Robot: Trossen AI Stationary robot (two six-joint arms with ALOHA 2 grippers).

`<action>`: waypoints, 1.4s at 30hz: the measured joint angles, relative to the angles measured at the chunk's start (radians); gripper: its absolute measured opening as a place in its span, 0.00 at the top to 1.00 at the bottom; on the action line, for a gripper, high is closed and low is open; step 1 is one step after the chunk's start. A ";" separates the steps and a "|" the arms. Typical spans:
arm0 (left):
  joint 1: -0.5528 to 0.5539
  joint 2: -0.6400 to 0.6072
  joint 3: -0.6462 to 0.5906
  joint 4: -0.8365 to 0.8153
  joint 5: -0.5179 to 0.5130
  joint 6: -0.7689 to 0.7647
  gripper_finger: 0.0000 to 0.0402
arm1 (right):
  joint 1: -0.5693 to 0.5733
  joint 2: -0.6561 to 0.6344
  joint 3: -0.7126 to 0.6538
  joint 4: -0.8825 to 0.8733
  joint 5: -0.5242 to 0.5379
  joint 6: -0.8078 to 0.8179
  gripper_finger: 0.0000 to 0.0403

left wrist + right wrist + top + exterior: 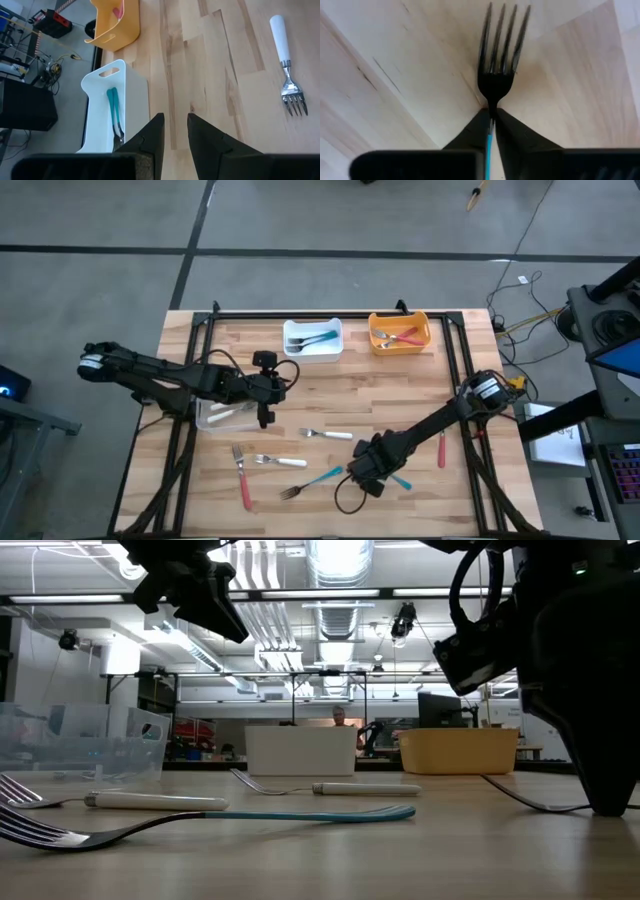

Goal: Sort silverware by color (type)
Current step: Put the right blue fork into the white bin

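Pinching a teal-handled fork (496,70) at the neck where the metal meets the plastic, the right gripper (368,470) is clenched tight on it low over the front of the bench (480,510), its two dark fingers (520,135) meeting around the slim teal handle. In the right wrist view the fork's long axis runs straight out from between the fingers, tines pointing away from the gripper and lying close to the wood. The left gripper (265,402) hovers above the bench's left-middle beside a clear bin (215,418), its fingers (150,140) held a narrow gap apart with nothing between them. Another teal fork (312,482) lies on the bench just left of the right gripper, slanted, tines toward the front-left. A white-handled fork (326,434) lies crosswise mid-bench, tines to the left.
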 joint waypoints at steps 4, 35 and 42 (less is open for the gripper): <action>0.000 0.000 0.000 0.000 0.000 0.000 0.84 | 0.000 -0.005 0.011 -0.006 0.000 -0.026 0.97; 0.000 0.000 0.000 0.002 0.000 0.008 0.84 | -0.359 -0.085 0.385 -0.431 0.193 -0.670 0.98; 0.000 0.000 0.000 0.001 0.000 0.009 0.84 | -0.496 -0.085 0.463 -0.494 0.244 -1.002 0.98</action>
